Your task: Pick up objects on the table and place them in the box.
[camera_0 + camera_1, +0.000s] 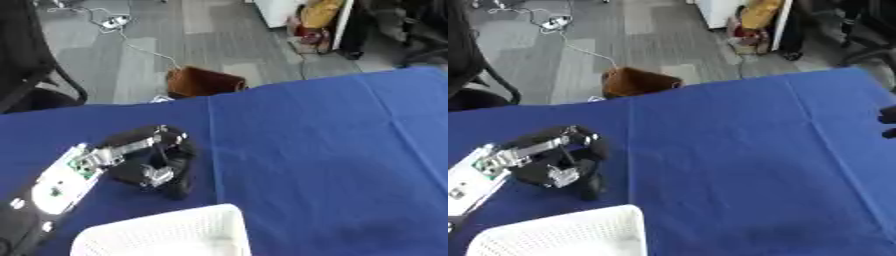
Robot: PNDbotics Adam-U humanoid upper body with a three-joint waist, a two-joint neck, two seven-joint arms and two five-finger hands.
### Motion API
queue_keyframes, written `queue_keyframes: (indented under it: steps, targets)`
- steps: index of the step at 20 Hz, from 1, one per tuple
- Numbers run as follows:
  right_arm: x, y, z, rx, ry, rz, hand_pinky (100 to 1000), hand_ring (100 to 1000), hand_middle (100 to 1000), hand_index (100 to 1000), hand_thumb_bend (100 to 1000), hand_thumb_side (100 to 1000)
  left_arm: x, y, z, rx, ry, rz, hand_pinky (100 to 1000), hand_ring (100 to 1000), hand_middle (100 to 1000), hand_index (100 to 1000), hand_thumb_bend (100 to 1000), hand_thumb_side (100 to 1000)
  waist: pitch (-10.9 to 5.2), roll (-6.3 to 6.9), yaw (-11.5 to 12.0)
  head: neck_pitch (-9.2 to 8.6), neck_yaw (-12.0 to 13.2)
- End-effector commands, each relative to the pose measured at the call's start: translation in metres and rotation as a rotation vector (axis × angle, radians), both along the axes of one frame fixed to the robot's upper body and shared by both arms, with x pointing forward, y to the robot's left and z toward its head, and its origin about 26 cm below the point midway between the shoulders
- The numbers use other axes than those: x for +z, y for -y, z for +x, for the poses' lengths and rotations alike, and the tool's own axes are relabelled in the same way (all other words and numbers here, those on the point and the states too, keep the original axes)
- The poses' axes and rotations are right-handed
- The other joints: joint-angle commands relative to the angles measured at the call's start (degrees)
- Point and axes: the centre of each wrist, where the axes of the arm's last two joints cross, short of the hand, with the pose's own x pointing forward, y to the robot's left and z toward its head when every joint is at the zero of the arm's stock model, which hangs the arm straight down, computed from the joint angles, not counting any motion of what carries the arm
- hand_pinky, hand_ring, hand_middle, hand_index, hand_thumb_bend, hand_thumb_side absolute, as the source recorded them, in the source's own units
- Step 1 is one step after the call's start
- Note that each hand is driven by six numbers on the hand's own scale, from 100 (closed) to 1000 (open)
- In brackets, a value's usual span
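Table, blue cloth. My left hand beyond white perforated plastic box at near edge; fingers curled, contents not discernible to me. Right hand: dark tips only, state unclear.

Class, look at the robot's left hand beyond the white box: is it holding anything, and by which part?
It cannot be told: the left hand has its fingers curled downward near the white box, but no separate object shows in them.

Left arm enters from near-left corner, white-and-silver forearm angled toward centre. Left hand held low over the tabletop, black fingers curled downward; whether they enclose anything cannot be told. Right hand: only dark tips at right edge.
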Motion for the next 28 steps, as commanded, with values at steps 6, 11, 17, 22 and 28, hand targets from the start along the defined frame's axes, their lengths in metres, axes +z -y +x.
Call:
queue_keyframes:
  steps: [6,11,17,22,28]
  targets:
    - [0.0118,0.0081,-0.0042,0.146,0.283,-0.406,736,831,823,935,860,674,0.0125,0.0060,-0.0047,-0.332,0.073,0.353,100,219,278,372,100,449,-1.51,-0.59,0.42,0.11,0.22]
    - [0.0117,0.0088,-0.0045,0.145,0.284,-0.404,736,830,823,935,858,681,0.0165,0.0031,-0.0052,-0.326,0.108,0.277,100,100,100,156,100,345,-1.47,-0.67,0.66,0.52,0.12]
    - [0.0113,0.0093,-0.0045,0.145,0.283,-0.400,736,830,824,935,855,692,0.0145,0.0027,-0.0051,-0.307,0.132,0.229,100,100,100,116,100,331,-1.49,-0.80,0.91,1.85,-0.06]
    - [0.0113,0.0090,-0.0044,0.146,0.283,-0.397,736,830,824,935,855,694,0.0131,0.0044,-0.0051,-0.309,0.132,0.231,100,100,100,114,100,339,-1.55,-0.91,0.95,1.93,-0.03]
    - [0.0102,0.0102,-0.0044,0.144,0.280,-0.397,735,830,824,935,855,692,0.0133,0.0044,-0.0062,-0.313,0.129,0.237,100,100,100,114,100,342,-1.61,-1.01,1.27,2.21,0.07]
